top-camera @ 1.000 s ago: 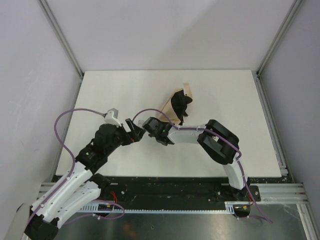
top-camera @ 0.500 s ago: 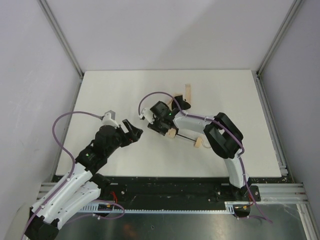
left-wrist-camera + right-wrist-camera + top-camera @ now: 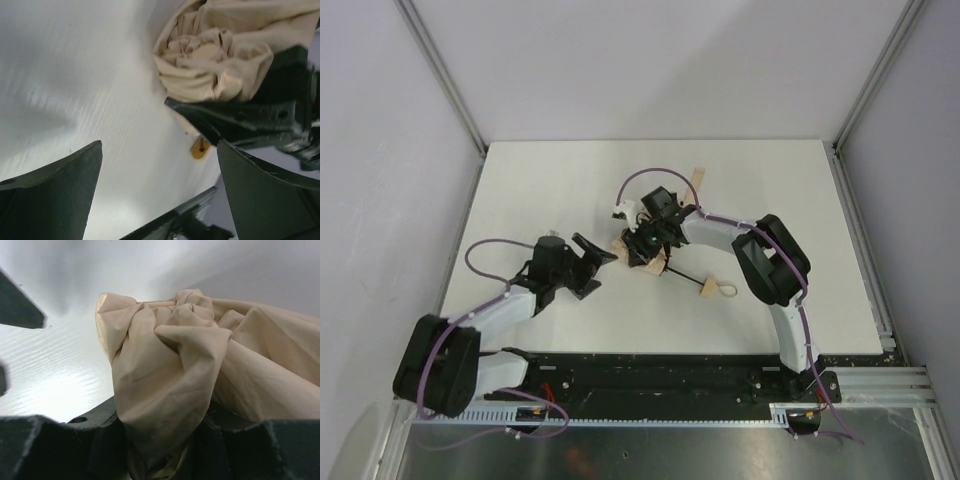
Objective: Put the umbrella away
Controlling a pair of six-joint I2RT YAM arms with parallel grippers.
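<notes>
The umbrella lies mid-table with its beige canopy (image 3: 632, 248) bunched up. Its thin black shaft runs down-right to the small wooden handle (image 3: 705, 288) and its loop. My right gripper (image 3: 644, 243) is shut on the canopy; in the right wrist view the fabric (image 3: 170, 365) fills the gap between the black jaws (image 3: 165, 450). My left gripper (image 3: 598, 252) stands open just left of the bundle, holding nothing. In the left wrist view its fingers (image 3: 50, 195) frame bare table below the canopy (image 3: 215, 55), and the gripper (image 3: 160, 185) is apart from it.
A tan strap (image 3: 698, 178) sticks out behind the right wrist. The white table (image 3: 550, 190) is bounded by grey walls and aluminium posts. The right arm's purple cable (image 3: 638, 185) loops above the canopy. A black finger of the right gripper (image 3: 240, 115) lies under the fabric.
The right gripper has moved a little left and to the front with the canopy, and the shaft and handle now trail on the table. The left arm has dropped low and reached closer to the bundle.
</notes>
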